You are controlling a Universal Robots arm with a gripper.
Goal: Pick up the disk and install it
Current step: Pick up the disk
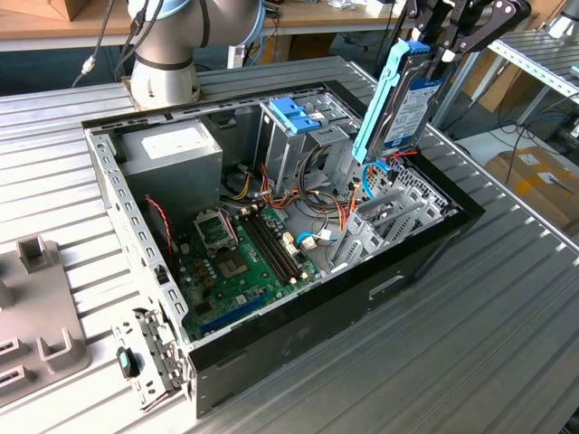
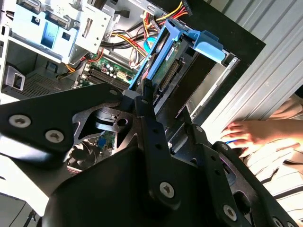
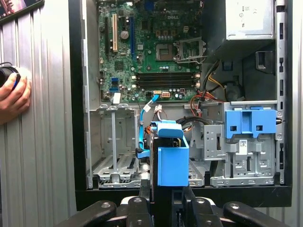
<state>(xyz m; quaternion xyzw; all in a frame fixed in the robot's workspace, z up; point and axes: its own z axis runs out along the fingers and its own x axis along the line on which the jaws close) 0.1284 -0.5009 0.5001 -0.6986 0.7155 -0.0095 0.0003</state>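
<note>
Gripper (image 1: pixel 434 54) is clamped on the disk (image 1: pixel 403 107), which is held on edge, tilted, above the open computer case (image 1: pixel 298 344) at the exterior view's right, near the tall drive cage (image 1: pixel 288 149).

Held up over the work: 1 disk (image 1: pixel 409 95) in its light-blue carrier, gripped by 1 gripper (image 1: pixel 440 51) on 1 robot arm (image 1: pixel 172 36). 1 open computer case (image 1: pixel 298 334) stands on 1 bench (image 1: pixel 452 362). Inside the case are 1 green motherboard (image 1: pixel 244 267), 4 long memory slots (image 3: pixel 165 80), 1 processor socket (image 3: pixel 189 49), 1 grey power supply (image 1: pixel 172 149) and 1 metal drive cage (image 1: pixel 294 149) topped by 1 blue latch (image 1: pixel 294 113). 1 person's hand (image 3: pixel 14 97) shows in both wrist views.
</note>
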